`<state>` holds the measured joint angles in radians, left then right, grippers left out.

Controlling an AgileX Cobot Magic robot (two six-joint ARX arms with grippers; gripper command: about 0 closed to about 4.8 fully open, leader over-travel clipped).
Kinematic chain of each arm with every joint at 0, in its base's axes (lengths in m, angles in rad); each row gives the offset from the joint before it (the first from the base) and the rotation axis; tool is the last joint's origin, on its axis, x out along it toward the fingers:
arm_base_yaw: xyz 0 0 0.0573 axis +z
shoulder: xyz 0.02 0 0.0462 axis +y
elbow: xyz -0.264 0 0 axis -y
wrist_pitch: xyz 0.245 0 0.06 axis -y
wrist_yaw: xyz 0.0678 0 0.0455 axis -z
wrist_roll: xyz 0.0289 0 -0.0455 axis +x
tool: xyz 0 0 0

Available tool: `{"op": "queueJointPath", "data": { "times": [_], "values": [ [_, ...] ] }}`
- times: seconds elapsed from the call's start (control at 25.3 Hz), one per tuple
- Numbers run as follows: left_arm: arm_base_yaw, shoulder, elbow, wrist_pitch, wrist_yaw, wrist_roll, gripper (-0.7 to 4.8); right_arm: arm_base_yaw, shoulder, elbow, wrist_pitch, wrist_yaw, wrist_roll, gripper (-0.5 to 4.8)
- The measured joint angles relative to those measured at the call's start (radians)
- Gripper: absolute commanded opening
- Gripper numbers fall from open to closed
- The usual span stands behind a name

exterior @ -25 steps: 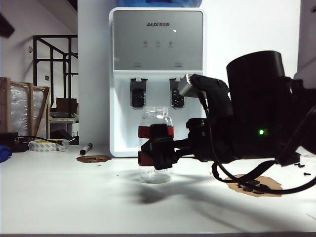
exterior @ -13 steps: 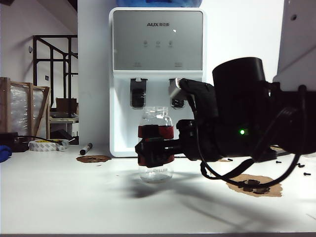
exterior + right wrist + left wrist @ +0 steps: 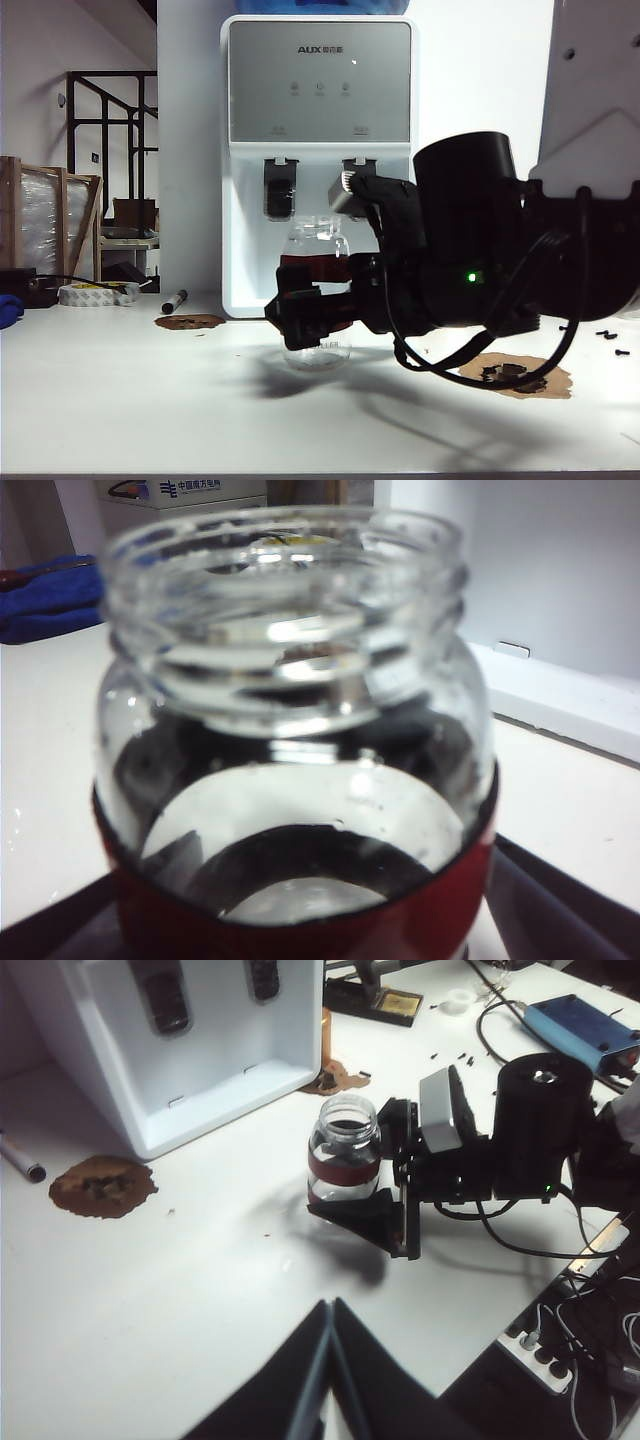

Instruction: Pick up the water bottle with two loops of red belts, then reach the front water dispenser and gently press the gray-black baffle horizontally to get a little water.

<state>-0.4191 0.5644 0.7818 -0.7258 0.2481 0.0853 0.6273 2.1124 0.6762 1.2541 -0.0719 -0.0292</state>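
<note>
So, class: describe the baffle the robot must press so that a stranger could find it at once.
Find the tall white water dispenser with the gray front panel. Below that panel sit two dark paddles; the gray-black baffle is the left one, in full view, while the right gripper's arm partly hides its twin.

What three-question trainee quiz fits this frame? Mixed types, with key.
1. True or false: the water bottle stands on the table.
2. Which gripper's jaws flank the bottle? A) left B) right
3. How many dark paddles does the water dispenser have?
Key: 1 true. 2 B: right gripper, jaws open either side of it; left gripper, jaws shut, hangs over the table short of it. 3 two.
</note>
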Motion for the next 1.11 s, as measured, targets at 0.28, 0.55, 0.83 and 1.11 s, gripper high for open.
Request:
{"op": "queueJointPath", "data": {
  "times": [0.28, 0.55, 0.83, 1.11],
  "values": [
    [0.0, 0.0, 0.021, -0.011, -0.002, -0.062, -0.01, -0.018, 0.006, 0.001, 0.0, -0.003, -0.017, 4.79],
    [0.001, -0.007, 0.093, -0.062, -0.026, -0.058, -0.01, -0.02, 0.006, 0.001, 0.0, -0.003, -0.027, 4.22],
    [0.001, -0.074, 0.093, -0.131, -0.026, -0.043, -0.01, -0.02, 0.006, 0.001, 0.002, -0.003, -0.028, 2.99],
    [0.001, -0.101, 0.093, -0.147, -0.068, -0.042, -0.01, -0.02, 0.006, 0.001, 0.003, -0.003, -0.028, 1.82]
  ]
}}
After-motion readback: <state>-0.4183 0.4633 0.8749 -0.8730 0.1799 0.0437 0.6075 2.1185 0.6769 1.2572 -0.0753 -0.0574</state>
